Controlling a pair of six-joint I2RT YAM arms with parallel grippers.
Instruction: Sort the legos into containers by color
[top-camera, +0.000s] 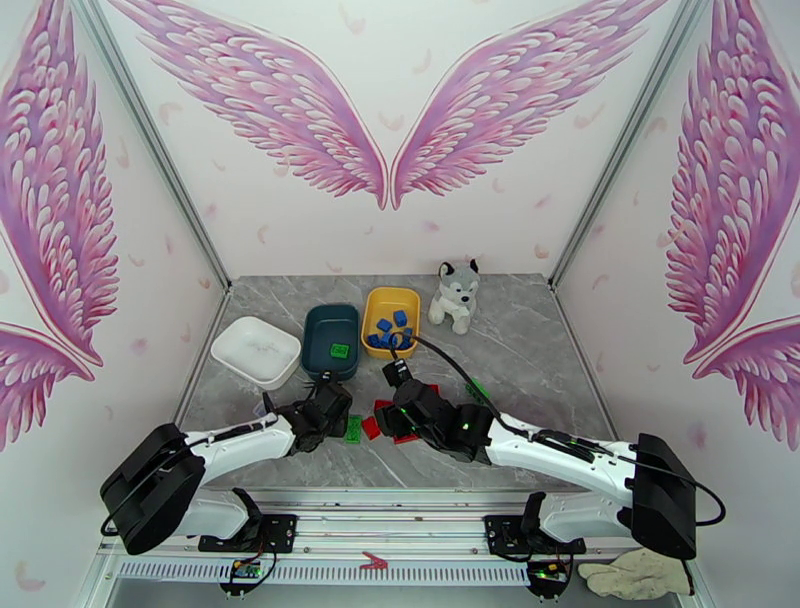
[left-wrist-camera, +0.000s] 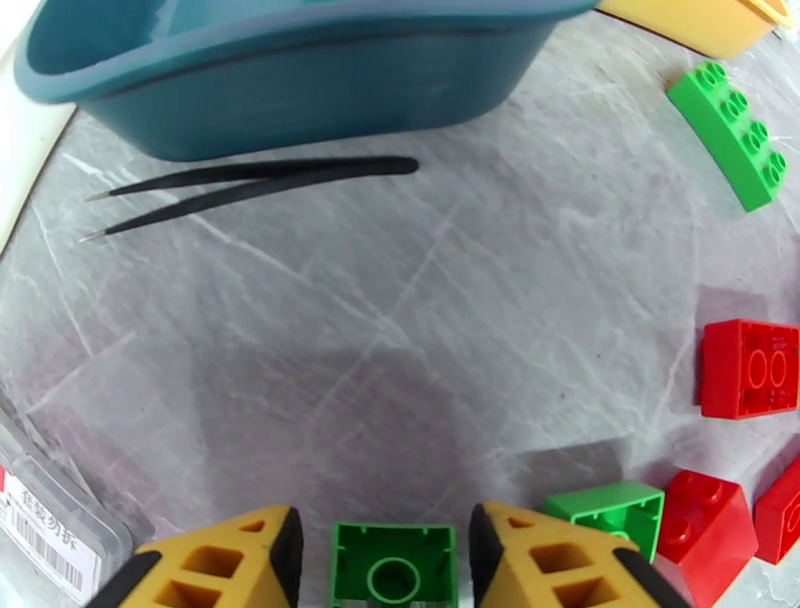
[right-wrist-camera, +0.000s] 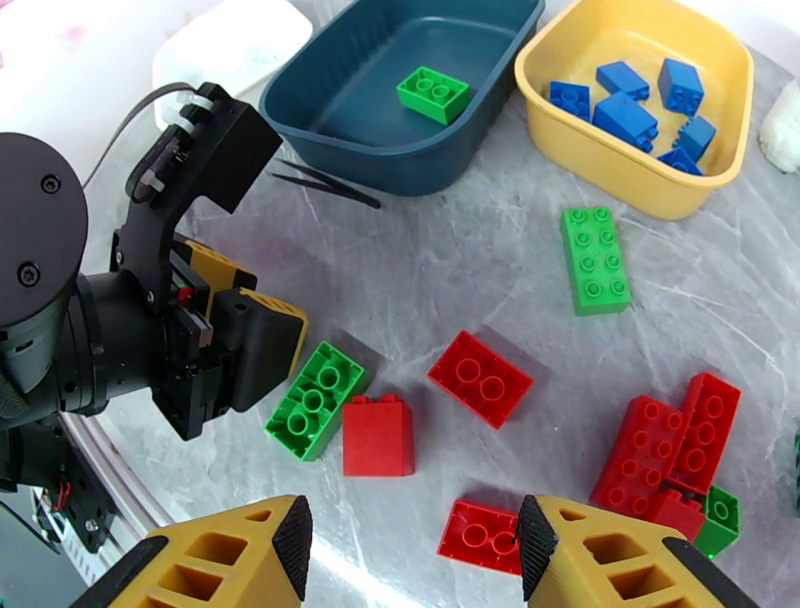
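My left gripper (left-wrist-camera: 385, 560) is open around a green lego (left-wrist-camera: 392, 565), its yellow fingers (left-wrist-camera: 250, 560) clear of both sides, low over the table. In the right wrist view that lego (right-wrist-camera: 315, 400) is hidden by the left gripper. My right gripper (right-wrist-camera: 415, 545) hangs open above a red lego (right-wrist-camera: 485, 530), holding nothing. The dark teal container (right-wrist-camera: 400, 160) holds one green lego (right-wrist-camera: 433, 93). The yellow container (right-wrist-camera: 620, 170) holds several blue legos (right-wrist-camera: 625, 105). The white container (top-camera: 250, 350) sits at the left. Loose red legos (right-wrist-camera: 670, 455) and several green ones (right-wrist-camera: 595, 260) lie on the table.
Black tweezers (left-wrist-camera: 260, 180) lie just in front of the teal container (left-wrist-camera: 300, 90). A clear labelled plastic box (left-wrist-camera: 50, 520) sits at the near left. A plush husky (top-camera: 455, 292) stands to the right of the yellow container (top-camera: 390, 292). The two grippers are close together mid-table.
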